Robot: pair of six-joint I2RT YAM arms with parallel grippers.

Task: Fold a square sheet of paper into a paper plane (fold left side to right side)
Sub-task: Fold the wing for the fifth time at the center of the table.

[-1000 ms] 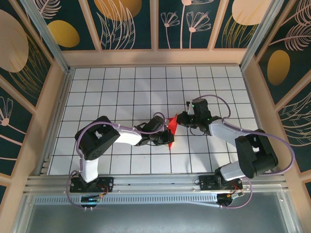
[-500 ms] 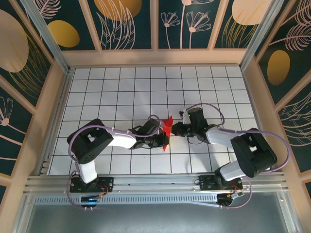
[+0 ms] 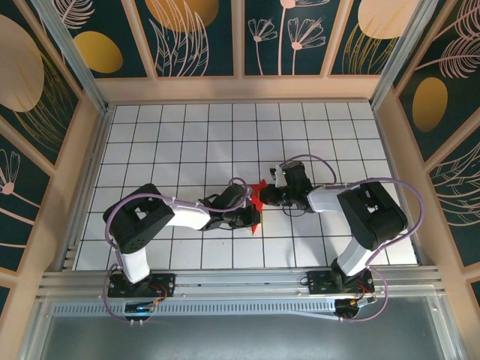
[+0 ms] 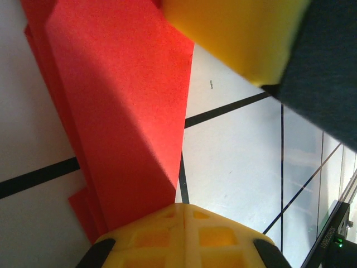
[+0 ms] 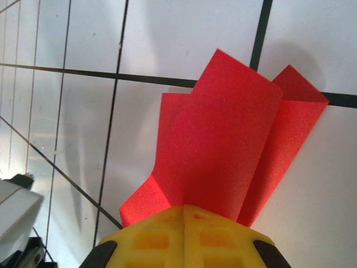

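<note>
Square sheet of paper (image 5: 223, 145) is folded into several stacked red layers with stepped edges and visible creases. It sits near the middle of the desk (image 3: 150, 135), between the two arms. Note that the left pincer (image 4: 181, 223) and the right pincer (image 5: 184, 223) each have their fingers pressed together, the left clamped on the paper and the right pressing on top of it. Judge the task as partly complete: no slim pointed dart with wings is formed yet, so further folds remain.

White tabletop (image 3: 150, 135) ruled in black grid lines, fenced by pale wooden walls (image 3: 240, 88) under dark floral panels (image 3: 202, 37); aluminium rail (image 3: 240, 281) along near edge.
</note>
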